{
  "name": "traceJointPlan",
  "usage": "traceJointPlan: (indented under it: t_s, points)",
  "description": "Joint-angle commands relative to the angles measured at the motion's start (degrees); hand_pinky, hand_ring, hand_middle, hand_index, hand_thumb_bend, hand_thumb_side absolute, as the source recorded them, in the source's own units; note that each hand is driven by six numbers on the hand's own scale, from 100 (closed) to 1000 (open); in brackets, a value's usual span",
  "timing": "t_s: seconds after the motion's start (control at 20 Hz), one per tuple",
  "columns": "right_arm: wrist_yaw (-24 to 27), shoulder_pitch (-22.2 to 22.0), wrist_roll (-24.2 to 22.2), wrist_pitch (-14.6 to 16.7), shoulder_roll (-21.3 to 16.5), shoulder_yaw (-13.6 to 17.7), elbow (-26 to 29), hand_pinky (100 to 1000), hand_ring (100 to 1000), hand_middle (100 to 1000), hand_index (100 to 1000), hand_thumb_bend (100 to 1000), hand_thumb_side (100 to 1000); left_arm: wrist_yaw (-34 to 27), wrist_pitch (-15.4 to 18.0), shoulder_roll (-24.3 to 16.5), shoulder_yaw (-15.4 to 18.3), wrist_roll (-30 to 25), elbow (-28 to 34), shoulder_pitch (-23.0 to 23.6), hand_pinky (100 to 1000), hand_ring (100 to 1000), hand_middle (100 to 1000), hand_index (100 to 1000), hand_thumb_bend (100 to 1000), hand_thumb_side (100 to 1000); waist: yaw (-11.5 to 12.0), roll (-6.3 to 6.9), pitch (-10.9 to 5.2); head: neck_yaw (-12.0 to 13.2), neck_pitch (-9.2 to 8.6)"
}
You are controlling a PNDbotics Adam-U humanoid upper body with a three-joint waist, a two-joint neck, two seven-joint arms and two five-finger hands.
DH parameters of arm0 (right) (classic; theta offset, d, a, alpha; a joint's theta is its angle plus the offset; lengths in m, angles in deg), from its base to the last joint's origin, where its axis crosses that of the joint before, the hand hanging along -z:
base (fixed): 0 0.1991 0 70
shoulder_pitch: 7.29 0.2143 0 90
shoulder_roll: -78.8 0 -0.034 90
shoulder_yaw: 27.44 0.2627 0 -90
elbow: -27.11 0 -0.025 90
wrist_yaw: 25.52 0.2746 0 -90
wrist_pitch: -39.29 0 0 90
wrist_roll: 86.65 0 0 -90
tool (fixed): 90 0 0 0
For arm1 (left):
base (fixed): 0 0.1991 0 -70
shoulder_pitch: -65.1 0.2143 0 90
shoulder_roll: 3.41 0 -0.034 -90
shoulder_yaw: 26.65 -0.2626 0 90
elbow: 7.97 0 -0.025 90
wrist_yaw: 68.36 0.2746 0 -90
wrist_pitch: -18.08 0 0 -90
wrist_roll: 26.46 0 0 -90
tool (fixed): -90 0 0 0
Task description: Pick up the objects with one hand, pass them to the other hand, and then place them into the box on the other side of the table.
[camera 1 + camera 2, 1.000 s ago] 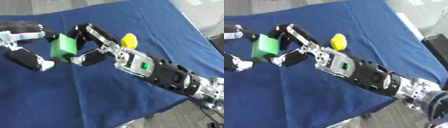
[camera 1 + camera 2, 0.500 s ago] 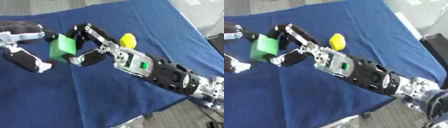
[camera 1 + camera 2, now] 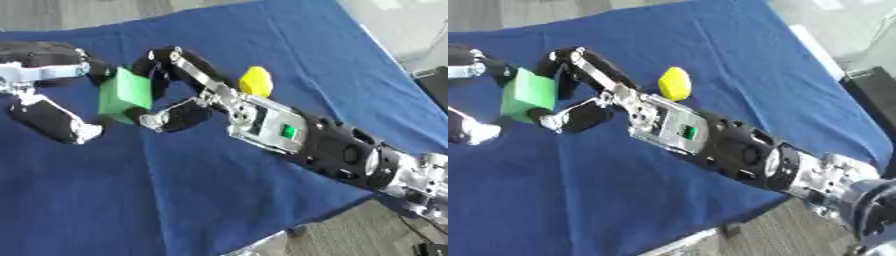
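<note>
A green block (image 3: 125, 95) is held above the blue cloth (image 3: 175, 190) at the left. My right hand (image 3: 188, 95) reaches in from the lower right and is shut on the block, fingers over its top right and thumb under its lower right. My left hand (image 3: 39, 75) comes in from the left edge, open, its fingers spread round the block's left side. Its upper fingers (image 3: 92, 67) touch the block's top left corner, while the lower one (image 3: 57, 122) stays apart from it. A yellow object (image 3: 675, 83) lies on the cloth just behind my right hand.
The blue cloth covers the table; its edge runs along the right side and the bottom right. A black object (image 3: 872, 95) stands off the table at the right edge. No box shows in either view.
</note>
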Motion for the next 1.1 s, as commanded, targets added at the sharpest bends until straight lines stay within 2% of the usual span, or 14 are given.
traceJointPlan:
  t_s: [0.05,0.15,0.25,0.3,0.4,0.55,0.75,1.1]
  points:
    - [-0.74,2.48,0.89,0.64,-1.26,2.86,1.2,490,456,509,641,100,100,-1.01,-0.07,3.66,-1.84,-0.1,1.81,-0.08,1000,782,576,733,138,293,0.02,0.57,-2.13,-0.24,-0.09]
    - [-0.85,2.43,0.73,1.01,-1.22,2.78,1.2,505,469,523,650,100,100,-0.83,-0.71,3.65,-1.7,1.23,1.87,-0.06,1000,735,523,666,100,278,0.02,0.55,-2.14,-0.21,-0.09]
    - [-0.81,2.35,0.61,1.48,-1.16,2.75,1.2,524,489,543,660,105,100,-1.02,-1.55,3.68,-1.61,3.09,2.09,-0.07,1000,690,479,610,100,270,0.03,0.53,-2.15,-0.12,-0.09]
    - [-0.83,2.31,0.58,1.75,-1.14,2.74,1.2,531,496,551,664,139,100,-1.15,-1.86,3.66,-1.65,4.05,2.35,-0.11,1000,677,466,592,100,267,0.03,0.52,-2.16,-0.09,-0.09]
    - [-0.96,2.19,0.49,2.39,-1.08,2.72,1.2,554,519,567,676,293,100,-1.46,-2.48,3.61,-1.71,5.93,2.85,-0.16,1000,633,428,539,100,261,0.02,0.49,-2.19,-0.05,-0.09]
    - [-1.42,1.97,0.58,3.34,-1.06,2.79,1.2,590,553,593,694,328,100,-1.12,-2.73,3.47,-1.81,8.78,3.61,-0.29,1000,594,372,473,100,257,0.0,0.47,-2.24,-0.04,-0.09]
    - [-2.38,1.72,0.92,4.61,-1.1,2.84,1.2,613,576,615,715,369,100,-0.47,-2.6,3.48,-2.0,11.39,3.64,-0.27,1000,567,332,430,100,255,-0.17,0.41,-2.28,0.17,-0.09]
    - [-5.1,1.31,0.93,7.34,-1.21,2.86,1.2,689,661,696,766,518,100,-0.33,-3.32,3.49,-1.43,13.56,2.5,-0.27,1000,535,284,374,100,255,-0.47,0.45,-2.36,0.56,-0.09]
